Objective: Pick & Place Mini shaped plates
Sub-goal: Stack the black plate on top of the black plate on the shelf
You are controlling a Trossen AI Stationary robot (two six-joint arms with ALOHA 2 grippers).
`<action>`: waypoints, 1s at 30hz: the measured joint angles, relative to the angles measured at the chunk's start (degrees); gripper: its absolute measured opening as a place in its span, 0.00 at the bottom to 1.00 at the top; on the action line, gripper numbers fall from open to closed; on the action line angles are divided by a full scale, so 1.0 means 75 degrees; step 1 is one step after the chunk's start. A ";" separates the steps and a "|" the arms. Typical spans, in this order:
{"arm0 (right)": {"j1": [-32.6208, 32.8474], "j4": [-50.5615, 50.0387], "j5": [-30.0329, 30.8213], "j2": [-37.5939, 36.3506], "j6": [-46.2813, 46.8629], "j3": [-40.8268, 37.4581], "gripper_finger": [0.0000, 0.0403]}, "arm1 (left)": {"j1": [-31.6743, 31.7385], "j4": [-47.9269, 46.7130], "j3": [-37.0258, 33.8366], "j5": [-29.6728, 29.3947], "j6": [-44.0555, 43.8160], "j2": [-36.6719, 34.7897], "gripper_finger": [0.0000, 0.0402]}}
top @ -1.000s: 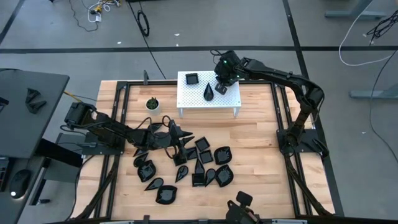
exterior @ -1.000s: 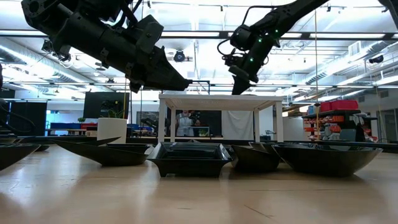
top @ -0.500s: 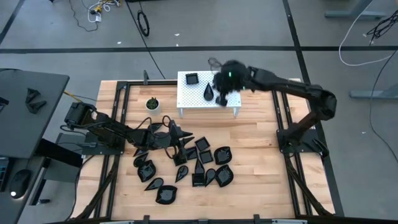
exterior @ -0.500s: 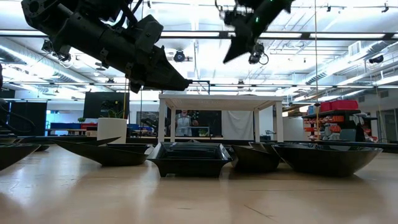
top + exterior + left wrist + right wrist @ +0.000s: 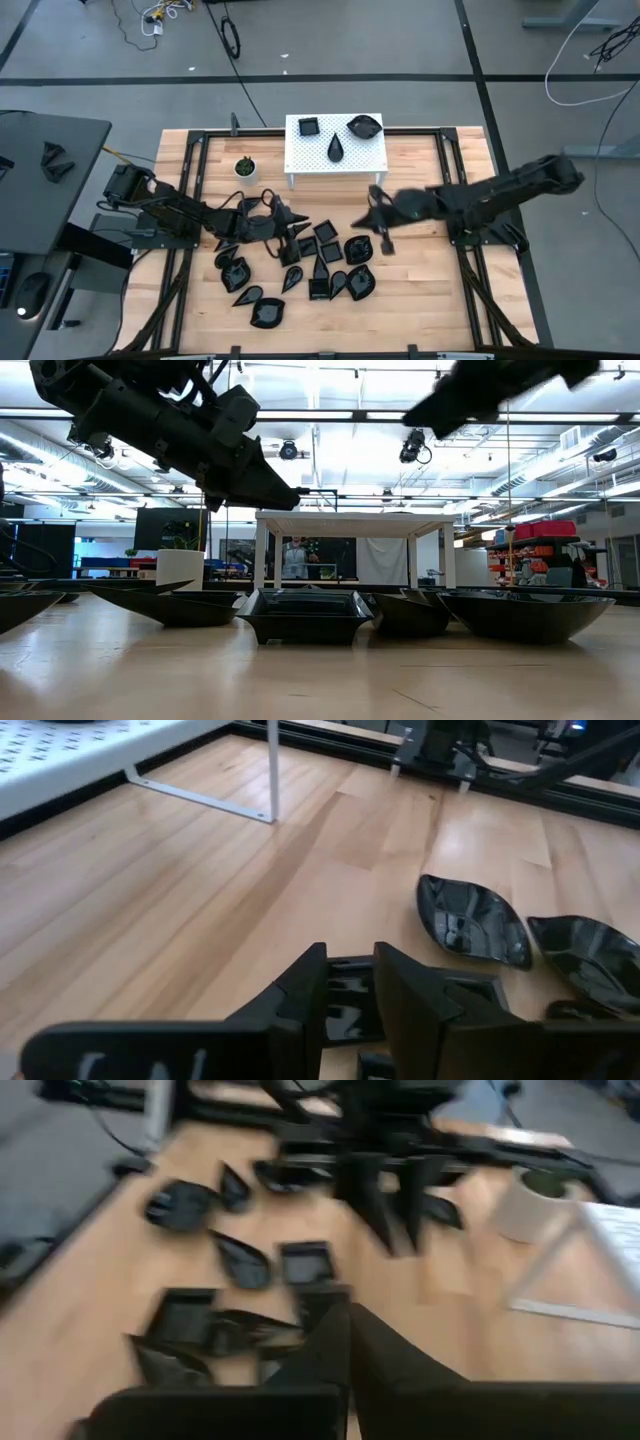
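Several glossy black mini shaped plates lie clustered on the wooden table's near middle. Three more rest on the white perforated stand: a square one, a teardrop and a leaf shape. My left gripper hovers over the cluster's far-left part, open by a narrow gap and holding nothing. In its wrist view a square plate shows beneath the fingers. My right gripper is shut and empty above the table, between the stand and the cluster.
A small white pot with a green plant stands left of the stand. Black frame rails run along the table's sides. Bare wood lies right of the plates. The stand's legs rise beyond the left gripper.
My right gripper has swung away from the white stand toward the table's near edge and slightly up, turning as it went, and now hangs above the table's middle. The leaf-shaped plate stays on the stand where the gripper was. My left gripper has kept still.
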 joint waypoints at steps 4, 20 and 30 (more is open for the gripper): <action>0.0524 0.2686 -0.0002 0.0065 0.0403 -0.1347 0.01 | 0.0007 0.0061 0.0000 -0.0247 0.0012 0.0000 0.22; 0.0268 0.6100 0.0108 0.0217 0.0326 -0.2664 0.02 | 0.0351 0.0153 0.0000 0.1567 -0.0864 0.0000 0.22; 0.0169 0.6117 0.0097 0.0217 0.0333 -0.2665 0.02 | 0.0351 0.0271 0.0000 0.1046 -0.0818 0.0000 0.22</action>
